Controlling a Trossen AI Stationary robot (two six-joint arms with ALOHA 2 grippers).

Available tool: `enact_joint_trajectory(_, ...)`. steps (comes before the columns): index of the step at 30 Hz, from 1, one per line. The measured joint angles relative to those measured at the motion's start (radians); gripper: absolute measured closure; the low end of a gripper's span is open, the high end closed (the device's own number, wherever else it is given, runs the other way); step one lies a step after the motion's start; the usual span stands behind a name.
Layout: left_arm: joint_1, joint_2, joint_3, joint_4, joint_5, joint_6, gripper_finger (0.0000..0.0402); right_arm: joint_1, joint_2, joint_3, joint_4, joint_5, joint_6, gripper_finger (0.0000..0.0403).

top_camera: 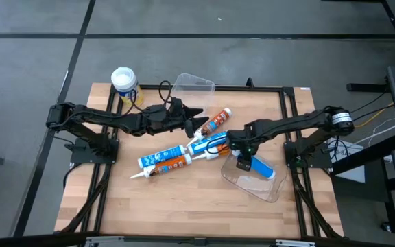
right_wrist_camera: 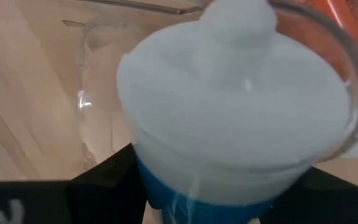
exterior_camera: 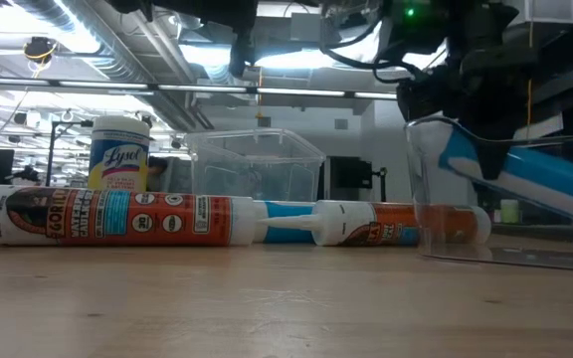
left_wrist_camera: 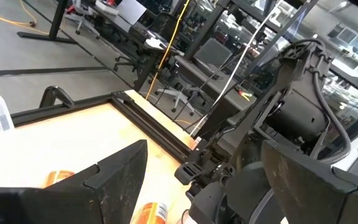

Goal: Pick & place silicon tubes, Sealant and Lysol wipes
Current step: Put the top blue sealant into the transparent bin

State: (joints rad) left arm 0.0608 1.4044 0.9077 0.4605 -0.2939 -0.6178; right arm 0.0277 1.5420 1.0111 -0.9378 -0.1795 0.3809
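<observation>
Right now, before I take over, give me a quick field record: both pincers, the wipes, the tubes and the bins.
left pincer: open, empty, hovering mid-table beside the upper orange tube
right pincer: shut on blue tube, over the near clear bin
blue tube: tilted, its lower end inside the near clear bin
Lysol wipes: upright at the far left corner, untouched
tubes on table: two orange and two blue tubes lying mid-table, upper orange tube behind them
far clear bin: at the table's far edge; empty
</observation>
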Motion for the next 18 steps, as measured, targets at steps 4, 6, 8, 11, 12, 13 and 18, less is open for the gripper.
enact_joint_trajectory(4, 0.000, 0.000, 0.000, 0.000, 0.000, 0.000, 0.0094, 0.000, 0.003, 0.000, 0.003, 0.007, -0.001, 0.0169)
enact_joint_trajectory(6, 0.000, 0.000, 0.000, -0.001, 0.000, 0.000, 0.0094, 0.000, 0.003, 0.000, 0.006, 0.022, -0.001, 0.0160)
enact_joint_trajectory(8, 0.000, 0.000, 0.000, -0.001, 0.000, 0.000, 0.0094, 0.000, 0.003, -0.001, 0.004, 0.031, -0.001, 0.0158)
enact_joint_trajectory(11, 0.000, 0.000, 0.000, -0.001, 0.000, 0.000, 0.0094, 0.000, 0.003, -0.002, 0.004, 0.035, 0.000, 0.0167)
enact_joint_trajectory(12, 0.000, 0.000, 0.000, -0.001, 0.000, 0.000, 0.0094, 0.000, 0.003, -0.002, 0.004, 0.034, 0.000, 0.0170)
enact_joint_trajectory(13, 0.000, 0.000, 0.000, -0.001, 0.000, 0.001, 0.0094, 0.000, 0.003, -0.002, 0.004, 0.034, 0.000, 0.0173)
enact_joint_trajectory(18, 0.000, 0.000, 0.000, -0.001, -0.003, 0.002, 0.0094, 0.000, 0.003, -0.002, 0.002, 0.034, -0.001, 0.0162)
